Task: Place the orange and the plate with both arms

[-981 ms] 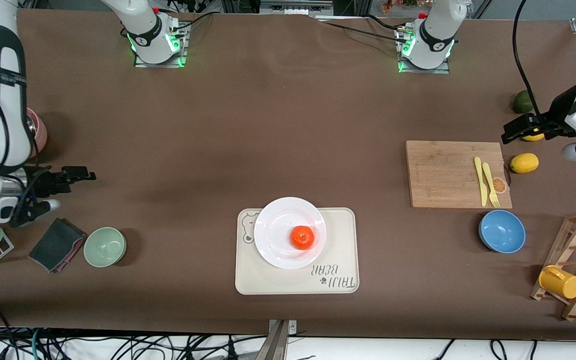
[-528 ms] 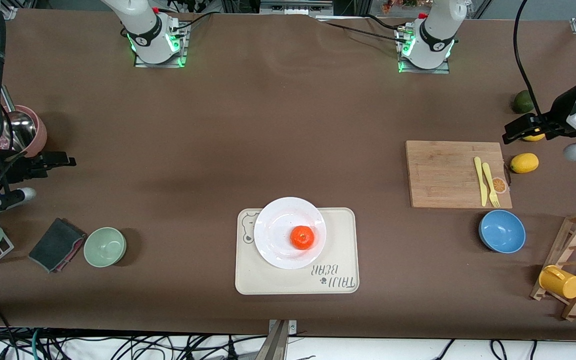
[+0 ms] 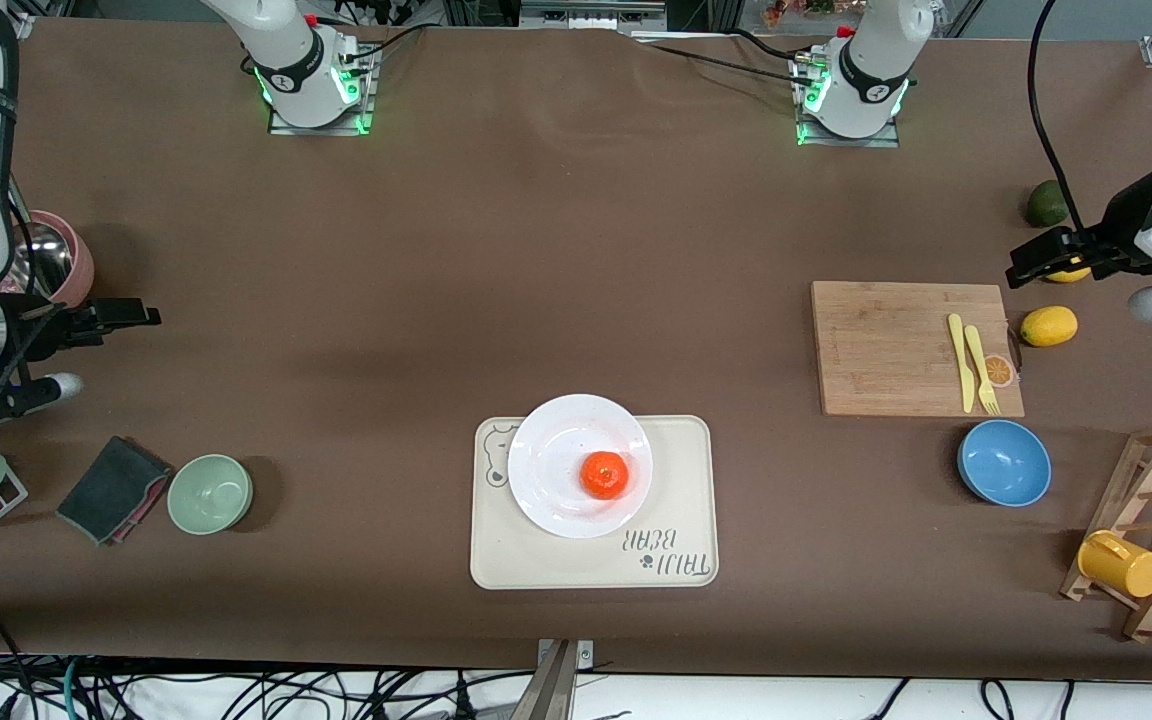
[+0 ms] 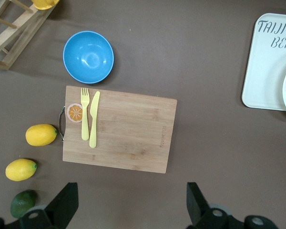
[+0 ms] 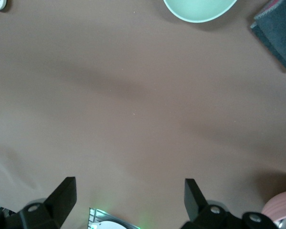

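Front view had it plain for us: the orange (image 3: 605, 474) sat on the plate (image 3: 556, 440), a little off the plate's middle toward the left arm's end, and the plate rested on the cream bear-print tray (image 3: 681, 480) near the camera edge of the worktop (image 3: 536, 250). We judged the placing done, fruit settled, plate lying flat, nothing touching either.

We saw both arms well apart from that tray, which fits two arms clearing out once the load was down. Our left gripper (image 3: 1041, 258) hung over one lemon (image 3: 1069, 272), beside the bamboo cutting board (image 3: 911, 348), with the lime (image 3: 1046, 203) and a second lemon (image 3: 1048, 326) close by. Its fingers (image 4: 62, 207) stood wide apart with nothing between them.

Our right gripper (image 3: 126, 315) hovered over bare worktop at its own end, near the pink cup (image 3: 71, 262), with the green bowl (image 3: 210, 493) and the dark folded cloth (image 3: 114, 488) nearer the camera. Its fingers (image 5: 62, 200) were spread as well, empty.

We reckoned only parking the arms remained; the yellow fork and knife (image 3: 973, 362) lay on the board, and the blue bowl (image 3: 1004, 462) sat nearer the camera than it.
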